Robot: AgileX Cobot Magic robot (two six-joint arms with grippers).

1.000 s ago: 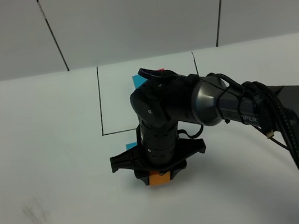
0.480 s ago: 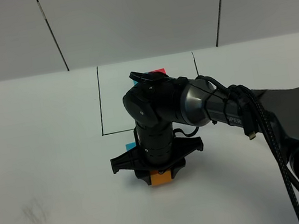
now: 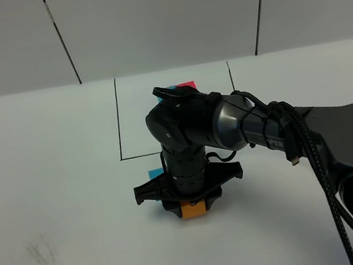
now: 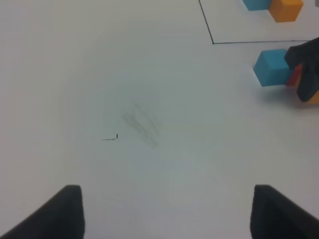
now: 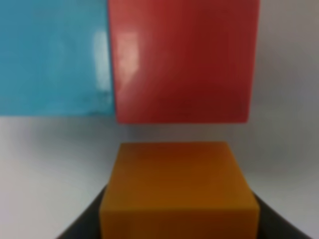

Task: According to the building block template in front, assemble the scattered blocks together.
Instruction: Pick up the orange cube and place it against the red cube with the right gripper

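1. Since the earlier frame, the right arm is swinging its elbow leftward while the right pincer is staying low, pinching the orange cube.
2. Just ahead of that pincer, the red cube and cyan-blue cube are sitting side by side, touching; the orange one is lying near the red, with a gap showing.
3. The cubes are looking light, rigid and somewhat glossy; gripping opposite flat faces should work.
4. The right wrist is pointing straight down at the table.
5. The left pincer is hanging spread, empty, well apart.
6. The template is lying beyond, framed.
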